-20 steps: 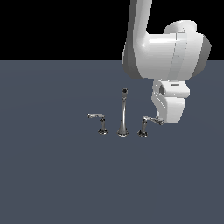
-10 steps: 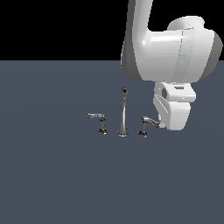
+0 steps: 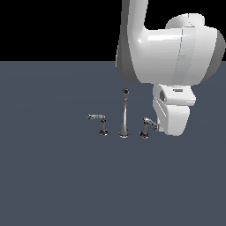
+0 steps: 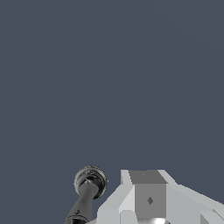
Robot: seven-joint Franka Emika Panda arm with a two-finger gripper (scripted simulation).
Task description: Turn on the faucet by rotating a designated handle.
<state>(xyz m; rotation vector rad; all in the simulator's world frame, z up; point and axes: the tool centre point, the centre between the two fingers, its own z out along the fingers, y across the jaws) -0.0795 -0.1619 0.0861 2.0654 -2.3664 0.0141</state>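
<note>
**Gripper lowered beside the right-hand handle, fingers hidden**

The gripper [image 3: 164, 126] is seen in the exterior view only as a white, blocky hand at the far right of the faucet [image 3: 124, 114]; its fingertips are hidden behind its own body, so whether it is released or clenched cannot be told. In the wrist view a pale grey faceted finger [image 4: 146, 194] is shown beside a round chrome base and post, but the gap is not visible there either.

Compared with a second ago, the large white arm has been swung slightly toward the exterior view's left and the hand has been brought lower, so that its side now lies against the tip of the handle [image 3: 147, 125]. The lever is seen to have turned. It is judged that contact has already been made and that the rotation is under way.

The handle stands to the exterior view's right of the tall spout, on the dark grey-blue floor [image 3: 53, 176]. It is made of shiny chrome, with a leaning post on a round base and a broad flat lever on top. The other handle [image 3: 99, 122], of the same shape, stands at the left, untouched. The spout is slender, tapering and dark-tipped.
</note>
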